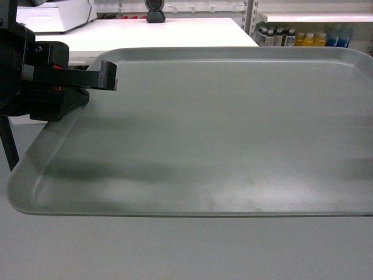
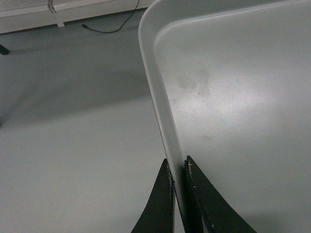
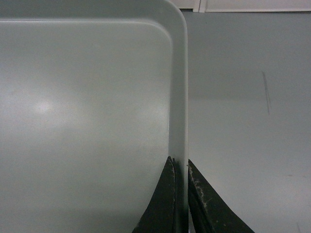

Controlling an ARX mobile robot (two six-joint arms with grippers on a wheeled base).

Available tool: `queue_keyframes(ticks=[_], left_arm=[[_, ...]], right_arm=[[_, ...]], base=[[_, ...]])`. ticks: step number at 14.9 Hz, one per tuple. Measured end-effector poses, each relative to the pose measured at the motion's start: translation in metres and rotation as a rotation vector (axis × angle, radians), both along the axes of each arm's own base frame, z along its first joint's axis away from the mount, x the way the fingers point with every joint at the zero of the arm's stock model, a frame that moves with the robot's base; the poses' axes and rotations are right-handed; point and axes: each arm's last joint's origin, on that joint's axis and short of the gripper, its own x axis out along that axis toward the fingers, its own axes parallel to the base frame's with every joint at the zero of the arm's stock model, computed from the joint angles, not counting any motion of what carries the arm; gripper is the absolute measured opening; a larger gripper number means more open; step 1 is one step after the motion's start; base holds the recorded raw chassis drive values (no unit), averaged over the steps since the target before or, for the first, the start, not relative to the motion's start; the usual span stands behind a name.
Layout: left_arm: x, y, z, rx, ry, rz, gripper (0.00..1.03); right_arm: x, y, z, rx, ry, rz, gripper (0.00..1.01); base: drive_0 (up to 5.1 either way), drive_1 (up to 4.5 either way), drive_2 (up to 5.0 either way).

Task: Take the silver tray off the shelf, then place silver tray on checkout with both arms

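silver tray [image 1: 221, 128] is in the air, carried between the two arms, with grey floor under it and not any board. it fills most of the head view and stays about level. left gripper [image 2: 179, 171] has its jaws pressed on the left rim of the tray, one jaw outside the rim and one inside, so the thin wall sits between them. right gripper [image 3: 181, 167] pinches the right rim in the same way, the rim running straight away from its jaws to the rounded far corner. in the head view only the left gripper shows, at the left rim; the right one is out of that picture.

beyond the tray, ahead of the jaws, stands the checkout [image 1: 163, 32], a white counter with the black scanner [image 1: 155, 10] on it. a shelf with bottles [image 1: 294, 38] is to the far right.

i judge the taking off is done and the carrying is the step in hand. the next move calls for bringing both arms forward together, same height and same speed, so the tray does not twist, then lowering it flat on the counter, away from the scanner.
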Motion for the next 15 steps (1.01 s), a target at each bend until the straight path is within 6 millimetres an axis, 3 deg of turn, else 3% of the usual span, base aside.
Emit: queue_keyframes(ticks=[10,15], left_arm=[[0.0000,0.0001,-0.0001,0.000,0.002,0.000,0.03],[0.0005,0.0013,0.0001,0.008,-0.002,-0.001,0.03]], right_arm=[[0.0002,0.0002,0.0006,0.000,-0.005,0.002,0.03],[0.0002,0.0015,0.0007,0.000,-0.006,0.006,0.03]], base=[[-5.0,2.45,2.5],[0.0,0.00,0.0]])
